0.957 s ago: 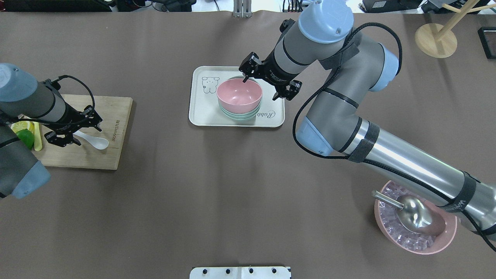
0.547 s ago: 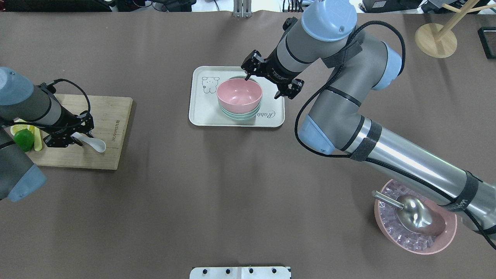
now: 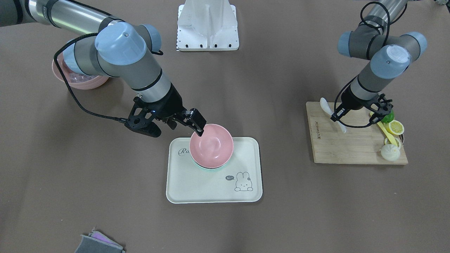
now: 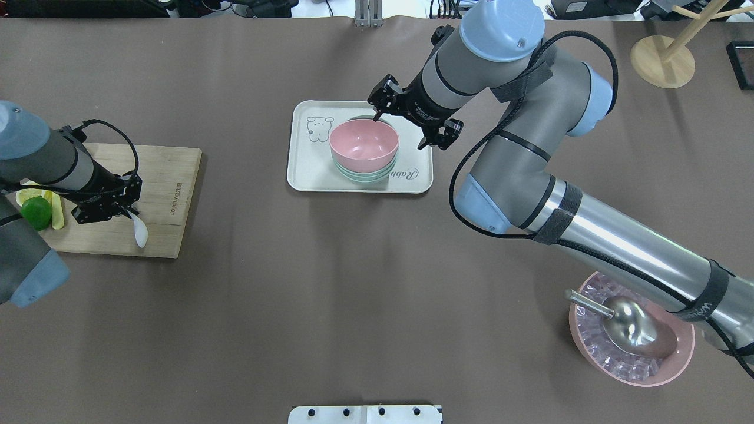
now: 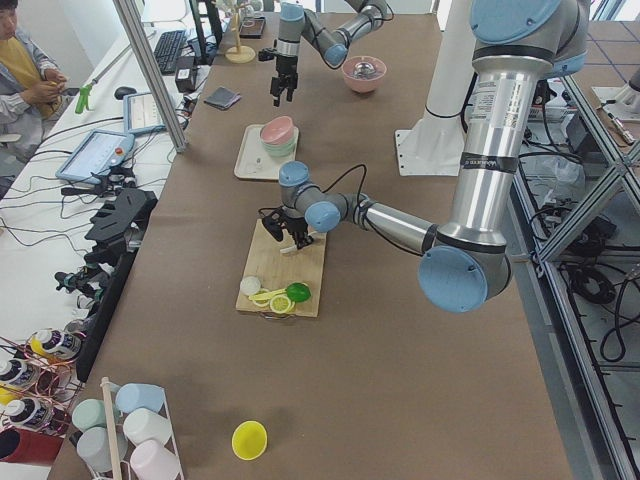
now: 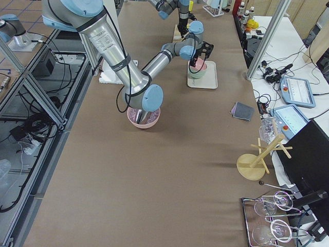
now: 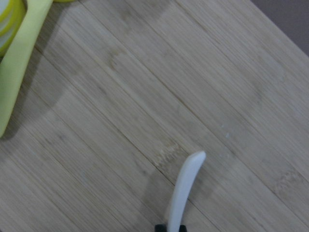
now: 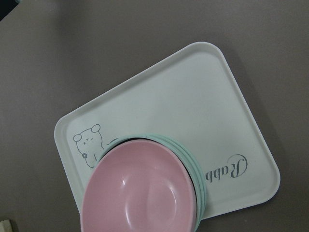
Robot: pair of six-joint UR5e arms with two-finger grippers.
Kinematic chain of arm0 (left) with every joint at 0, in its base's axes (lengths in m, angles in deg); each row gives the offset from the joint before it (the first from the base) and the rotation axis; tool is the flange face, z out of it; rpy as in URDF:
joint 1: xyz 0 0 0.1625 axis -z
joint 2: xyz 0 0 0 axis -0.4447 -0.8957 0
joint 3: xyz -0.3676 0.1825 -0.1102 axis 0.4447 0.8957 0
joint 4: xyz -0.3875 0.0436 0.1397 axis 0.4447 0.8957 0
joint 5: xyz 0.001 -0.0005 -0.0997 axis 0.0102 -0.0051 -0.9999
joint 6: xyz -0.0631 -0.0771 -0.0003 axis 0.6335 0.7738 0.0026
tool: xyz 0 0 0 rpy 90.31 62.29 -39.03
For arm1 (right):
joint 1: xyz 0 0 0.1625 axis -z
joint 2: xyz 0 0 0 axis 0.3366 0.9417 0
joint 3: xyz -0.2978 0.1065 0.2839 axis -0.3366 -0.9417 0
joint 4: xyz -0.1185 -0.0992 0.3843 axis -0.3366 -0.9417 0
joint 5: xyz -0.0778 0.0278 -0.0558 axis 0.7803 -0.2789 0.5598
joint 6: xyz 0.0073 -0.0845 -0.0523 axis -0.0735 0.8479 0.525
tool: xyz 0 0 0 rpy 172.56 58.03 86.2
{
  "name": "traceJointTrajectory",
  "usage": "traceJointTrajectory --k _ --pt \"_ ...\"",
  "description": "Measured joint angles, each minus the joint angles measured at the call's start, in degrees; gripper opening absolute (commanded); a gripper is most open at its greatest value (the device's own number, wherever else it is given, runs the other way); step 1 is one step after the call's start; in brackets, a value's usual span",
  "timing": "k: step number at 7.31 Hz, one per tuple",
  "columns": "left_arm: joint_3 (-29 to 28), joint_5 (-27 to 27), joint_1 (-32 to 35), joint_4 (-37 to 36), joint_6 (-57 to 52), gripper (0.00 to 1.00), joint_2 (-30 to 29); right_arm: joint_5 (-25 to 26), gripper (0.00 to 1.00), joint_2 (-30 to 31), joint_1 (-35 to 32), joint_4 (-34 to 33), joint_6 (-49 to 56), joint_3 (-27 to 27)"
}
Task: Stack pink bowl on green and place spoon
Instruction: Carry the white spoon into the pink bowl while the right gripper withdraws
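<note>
The pink bowl (image 4: 363,141) sits nested in the green bowl (image 4: 366,175) on the cream tray (image 4: 306,171). The stack also shows in the front view (image 3: 211,144) and the right wrist view (image 8: 140,198). My right gripper (image 4: 399,132) is open and empty, hovering over the stack's far rim. My left gripper (image 4: 125,211) is shut on the handle of the white spoon (image 4: 140,232) and holds it tilted over the wooden board (image 4: 165,171). The left wrist view shows the spoon handle (image 7: 186,188) just above the board.
A lime (image 4: 35,212), lemon slices (image 3: 394,127) and a white dumpling (image 3: 390,153) lie at the board's outer end. A pink bowl of ice with a metal scoop (image 4: 630,330) stands near the right arm. A wooden stand (image 4: 662,62) is at the far right.
My left gripper has turned and closed on the spoon, which now points toward the robot instead of lying sideways. My right gripper has drawn back slightly from the pink bowl's rim.
</note>
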Motion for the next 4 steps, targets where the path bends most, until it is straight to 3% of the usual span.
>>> traceJointTrajectory --k 2,4 --pt "0.9 -2.7 0.1 -8.0 1.0 0.00 -12.6 -2.7 1.00 6.1 -2.7 -0.1 2.3 5.2" --pt "-5.4 -3.1 -0.2 -10.4 4.5 0.00 -26.5 -10.7 1.00 13.6 -8.7 0.0 10.2 8.4"
